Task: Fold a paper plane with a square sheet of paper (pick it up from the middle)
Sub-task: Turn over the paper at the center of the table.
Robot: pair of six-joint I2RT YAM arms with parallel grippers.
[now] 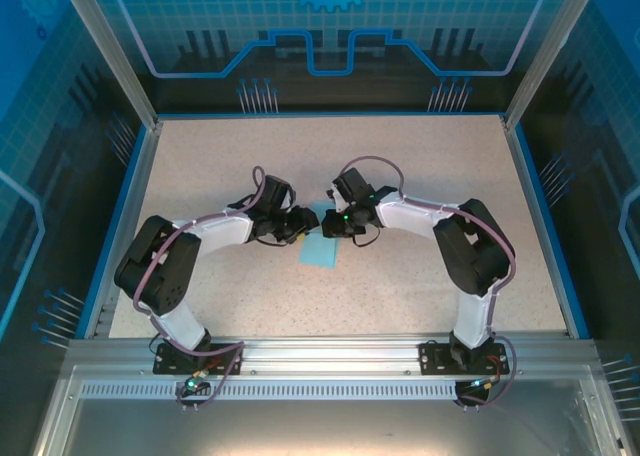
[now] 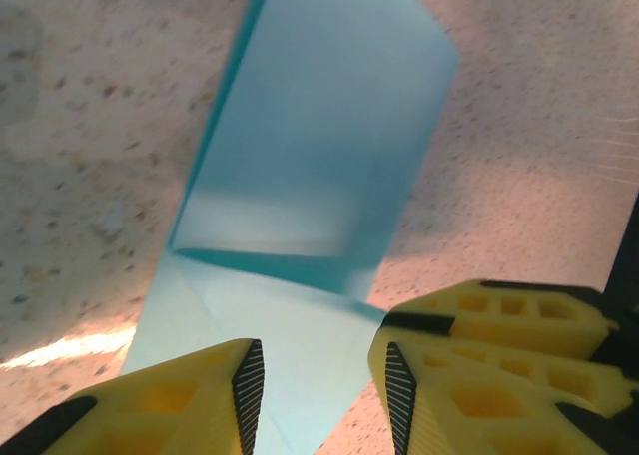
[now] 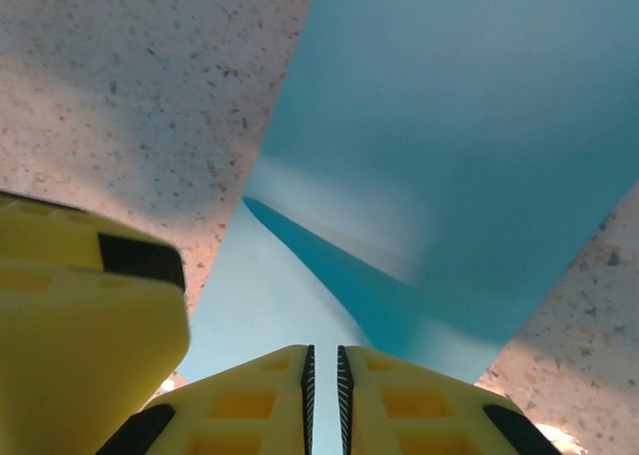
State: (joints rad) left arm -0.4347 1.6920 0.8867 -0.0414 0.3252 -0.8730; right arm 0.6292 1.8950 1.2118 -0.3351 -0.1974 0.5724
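The pale blue square sheet of paper point(image 1: 320, 248) lies folded on the speckled table, between the two arms. In the left wrist view the sheet point(image 2: 319, 126) has a flap lifting from a crease. My left gripper point(image 2: 321, 375) hovers over its near part, open, with nothing between the pads. In the right wrist view the sheet point(image 3: 449, 126) shows the same raised flap. My right gripper point(image 3: 322, 360) stands just above the paper, its pads a thin slit apart, gripping nothing. From above, the left gripper point(image 1: 305, 226) and the right gripper point(image 1: 330, 221) nearly meet over the sheet's middle.
The beige speckled table point(image 1: 200, 176) has a blue rim, with posts and glass panels around it. A finger of the left gripper point(image 3: 90, 305) sits close beside the right gripper. Open table lies on every side of the sheet.
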